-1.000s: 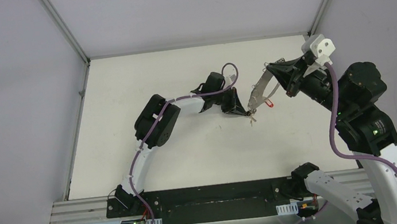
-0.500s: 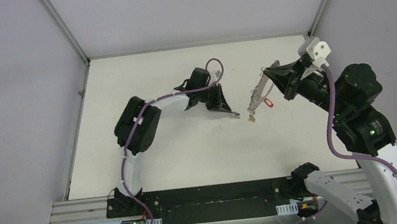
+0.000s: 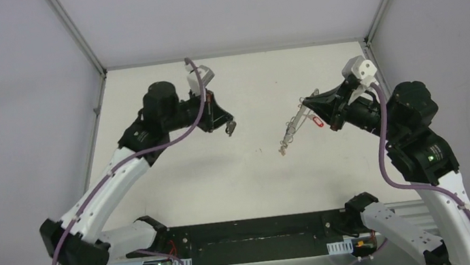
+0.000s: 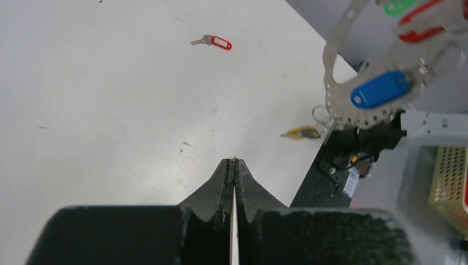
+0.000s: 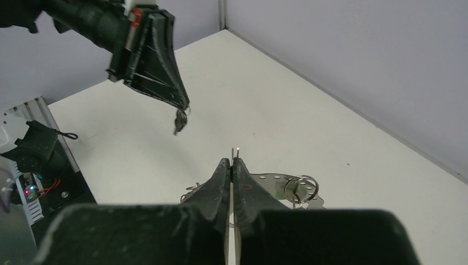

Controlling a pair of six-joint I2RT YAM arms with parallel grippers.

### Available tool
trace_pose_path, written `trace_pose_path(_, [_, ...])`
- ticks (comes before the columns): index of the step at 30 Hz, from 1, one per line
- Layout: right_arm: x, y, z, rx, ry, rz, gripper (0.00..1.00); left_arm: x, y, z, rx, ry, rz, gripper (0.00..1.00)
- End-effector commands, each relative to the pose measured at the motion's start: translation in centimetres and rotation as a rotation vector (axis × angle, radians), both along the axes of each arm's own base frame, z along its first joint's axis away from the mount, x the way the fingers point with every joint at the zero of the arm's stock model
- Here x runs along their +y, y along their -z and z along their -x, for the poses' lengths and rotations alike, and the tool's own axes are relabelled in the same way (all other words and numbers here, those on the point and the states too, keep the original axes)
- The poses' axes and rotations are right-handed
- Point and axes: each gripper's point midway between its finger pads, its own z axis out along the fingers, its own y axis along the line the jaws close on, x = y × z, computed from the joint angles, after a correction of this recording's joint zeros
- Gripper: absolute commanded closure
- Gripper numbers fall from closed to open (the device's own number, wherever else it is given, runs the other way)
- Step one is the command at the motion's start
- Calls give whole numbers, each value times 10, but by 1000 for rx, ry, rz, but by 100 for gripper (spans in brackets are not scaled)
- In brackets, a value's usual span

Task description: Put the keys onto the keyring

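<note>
Currently the left pincer [image 4: 233, 164] is pinched fully shut on a small key [image 5: 179, 120], which dangles from its tips above the table [image 4: 110, 110]. The right pincer [image 5: 234, 160] is clamped tight on the edge of the keyring [image 4: 329, 83], a flat silvery hoop held in the air. That hoop, carrying a blue-tagged key [image 4: 381, 89], sits ahead of the left pincer and well apart from it, and a red-tagged key [image 4: 213, 41] lies on the table farther beyond its tips.

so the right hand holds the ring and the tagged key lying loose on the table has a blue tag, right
No, the loose key on the table has a red tag; the left wrist view shows it. The blue tag hangs on the ring, which the right hand does hold.
</note>
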Motion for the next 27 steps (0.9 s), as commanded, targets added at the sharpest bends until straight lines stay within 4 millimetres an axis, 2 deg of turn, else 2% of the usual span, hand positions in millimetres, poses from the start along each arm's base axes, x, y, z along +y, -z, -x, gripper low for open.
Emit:
trace_pose_path(1, [10, -7, 12, -30, -90, -37, 100, 36, 3, 35, -220, 48, -118, 100])
trace_pose_path(7, [22, 19, 21, 19, -192, -3, 100, 74, -15, 82, -474, 66, -115, 100])
trace_pose_path(12, [30, 42, 29, 57, -281, 27, 100, 88, -11, 102, -493, 70, -114, 100])
trace_pose_path(17, [36, 61, 35, 93, -345, 52, 100, 81, -1, 111, -405, 111, -78, 100])
trace_pose_path(27, [45, 81, 45, 123, -454, 54, 100, 48, 8, 102, -238, 149, 69, 100])
